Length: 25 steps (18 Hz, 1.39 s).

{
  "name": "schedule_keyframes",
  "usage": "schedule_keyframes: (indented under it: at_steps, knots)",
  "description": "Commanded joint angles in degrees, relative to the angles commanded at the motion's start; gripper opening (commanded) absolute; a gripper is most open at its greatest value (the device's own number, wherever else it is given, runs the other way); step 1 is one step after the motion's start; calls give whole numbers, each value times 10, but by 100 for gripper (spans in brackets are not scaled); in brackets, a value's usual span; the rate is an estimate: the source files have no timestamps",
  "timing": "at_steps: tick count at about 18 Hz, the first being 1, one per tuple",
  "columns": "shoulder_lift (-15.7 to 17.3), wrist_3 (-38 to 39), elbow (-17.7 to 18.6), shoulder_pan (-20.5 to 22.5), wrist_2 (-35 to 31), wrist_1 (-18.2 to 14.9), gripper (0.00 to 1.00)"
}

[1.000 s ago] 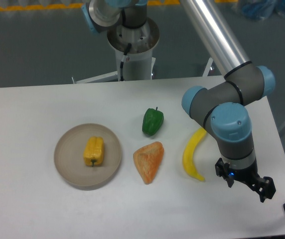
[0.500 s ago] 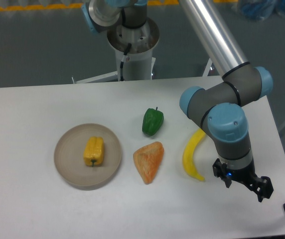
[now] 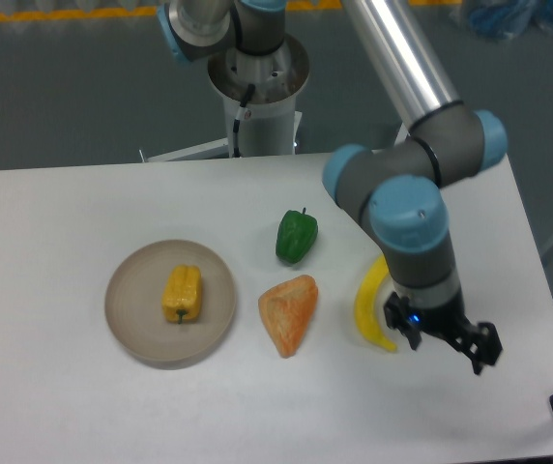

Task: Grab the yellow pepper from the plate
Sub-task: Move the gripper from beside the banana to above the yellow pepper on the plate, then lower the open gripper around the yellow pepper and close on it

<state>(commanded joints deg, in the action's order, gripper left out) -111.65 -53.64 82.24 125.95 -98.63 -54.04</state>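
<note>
Gripper (image 3: 443, 341) hangs over the right part of the table (image 3: 54, 406), just beside the banana (image 3: 372, 304); its black fingers are spread apart and hold nothing. Well apart to the left, the yellow pepper (image 3: 182, 293) lies near the middle of the plate (image 3: 127, 324): small, blocky, yellow-orange, lobed lengthwise. Its long axis runs toward and away from the camera, with the dark stem end nearest the camera. Bare plate rings it. A green pepper (image 3: 296, 235) and an orange wedge-shaped item (image 3: 289, 312) lie between plate and banana.

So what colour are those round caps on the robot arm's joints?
Light blue, against grey joint housings; the cap shows best in the fixed camera view, just above the banana.
</note>
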Motion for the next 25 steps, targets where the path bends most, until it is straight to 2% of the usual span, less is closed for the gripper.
schedule_keyframes:
  at_steps: [2, 3, 5, 8, 13, 19, 22, 25]
  knots:
    - [36, 49, 40, -1, 45, -6, 100]
    - [69, 90, 70, -2, 74, -6, 100]
    - [110, 165, 119, -6, 119, -7, 100]
    - [134, 242, 153, -34, 142, -7, 100]
    - [117, 328, 181, -106, 151, 0, 100]
    - [94, 377, 205, -170, 150, 9, 100]
    - [76, 379, 207, -184, 147, 14, 100]
    - [57, 379, 214, -193, 146, 41, 100]
